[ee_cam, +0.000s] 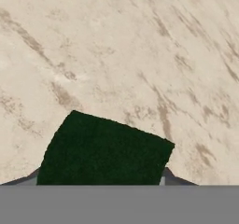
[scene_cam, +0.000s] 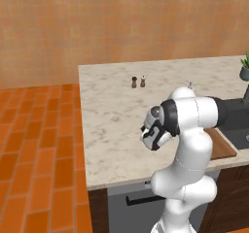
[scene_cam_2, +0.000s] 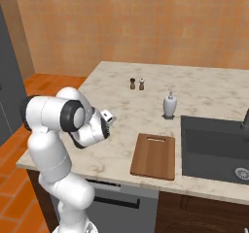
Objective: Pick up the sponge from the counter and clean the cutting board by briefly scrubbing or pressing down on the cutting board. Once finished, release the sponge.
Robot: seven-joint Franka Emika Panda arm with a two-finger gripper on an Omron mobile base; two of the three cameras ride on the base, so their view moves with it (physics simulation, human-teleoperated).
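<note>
The dark green sponge point(ee_cam: 105, 150) sits low in the hand view between the two grey fingertips, which stand wide open, so my gripper point(ee_cam: 100, 178) is not shut on it yet. Beige marble counter point(ee_cam: 140, 55) lies beneath. In the base views my hand point(scene_cam: 150, 136) point(scene_cam_2: 108, 117) hovers over the counter's point(scene_cam: 112, 110) left front area, and the arm hides the sponge. The reddish-brown cutting board point(scene_cam_2: 154, 155) point(scene_cam: 221, 147) lies flat near the front edge, to the right of the hand and apart from it.
Two small shakers point(scene_cam_2: 136, 84) point(scene_cam: 138, 82) stand toward the back of the counter. A white soap dispenser point(scene_cam_2: 169, 105) stands behind the board. The dark sink basin point(scene_cam_2: 214, 147) is right of the board. A plant point(scene_cam: 244, 67) sits at the far right.
</note>
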